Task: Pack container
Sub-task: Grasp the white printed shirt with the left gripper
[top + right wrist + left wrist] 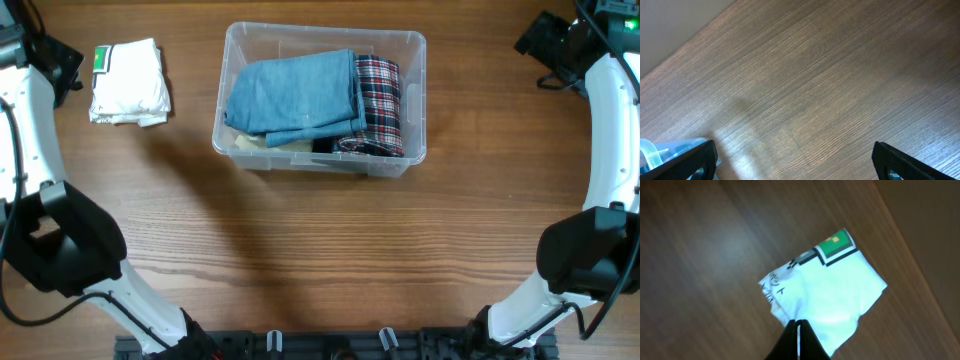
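Observation:
The clear plastic container (415, 50) stands at the top middle of the table and holds a folded blue denim garment (295, 95), a red plaid garment (380, 105) and a cream cloth (245, 143). A folded white garment with a green tag (128, 82) lies on the table left of it; it also shows in the left wrist view (830, 292). My left gripper (798, 322) is shut and empty, hovering above the white garment's edge. My right gripper (795, 160) is open wide over bare table, with a corner of the container (650, 150) at its left finger.
The wooden table (330, 250) spreads in front of the container. Both arm bases stand at the near edge, left (70, 240) and right (585, 250).

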